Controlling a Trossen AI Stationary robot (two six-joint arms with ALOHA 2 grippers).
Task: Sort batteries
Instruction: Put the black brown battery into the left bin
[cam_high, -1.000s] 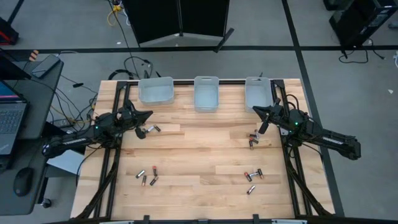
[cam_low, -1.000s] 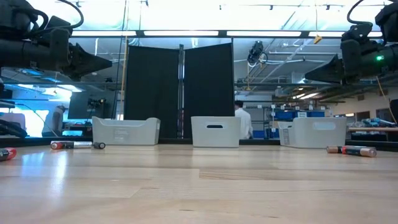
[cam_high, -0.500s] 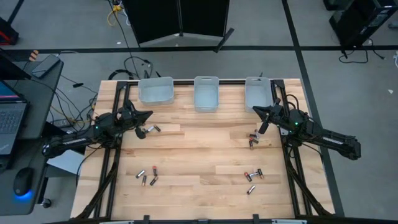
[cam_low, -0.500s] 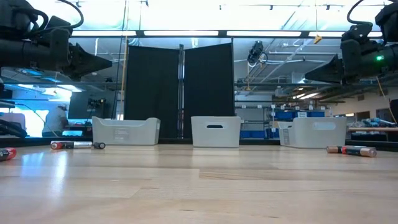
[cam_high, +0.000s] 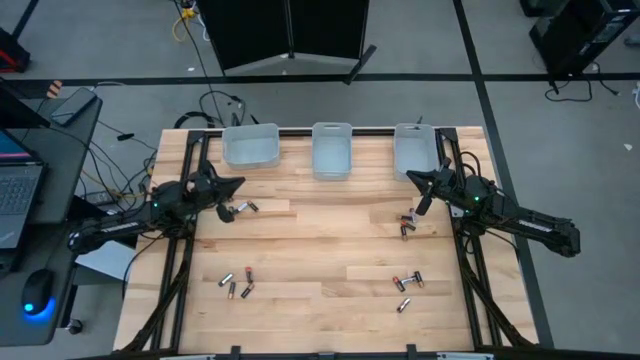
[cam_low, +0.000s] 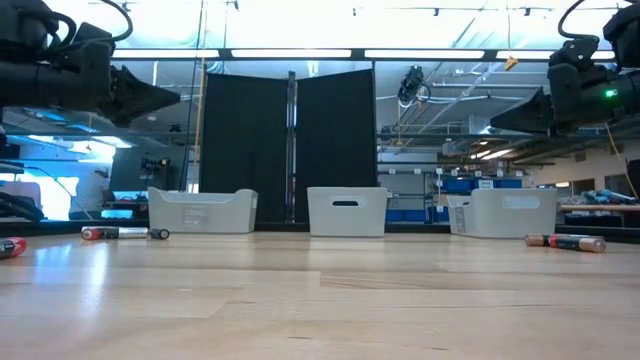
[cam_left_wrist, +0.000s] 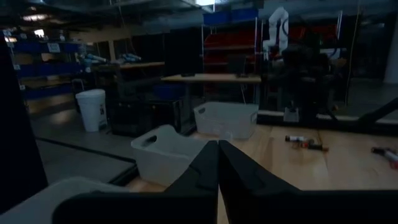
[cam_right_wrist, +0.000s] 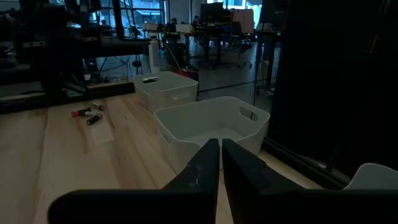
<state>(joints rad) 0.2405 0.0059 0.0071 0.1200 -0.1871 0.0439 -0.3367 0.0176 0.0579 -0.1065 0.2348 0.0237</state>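
Fingers (cam_left_wrist: 233, 180) of left gripper (cam_high: 238, 184) pressed together, nothing between them; likewise fingers (cam_right_wrist: 242, 171) of right gripper (cam_high: 412, 177), closed on nothing. Both held up off table (cam_high: 320, 240). Batteries (cam_high: 242, 208) lying just beneath and beside left tips; another cluster (cam_high: 407, 222) below right tips, not touched. More clusters (cam_high: 236, 284) and (cam_high: 406, 284) well apart from both, toward near edge. Three bins (cam_high: 332, 151) lined along far edge, ahead of tips

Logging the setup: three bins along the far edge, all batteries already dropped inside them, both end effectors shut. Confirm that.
Wrong on the batteries: the high view shows them lying loose on the table, and none shows in the three bins. Both the left end effector and right end effector are shut.
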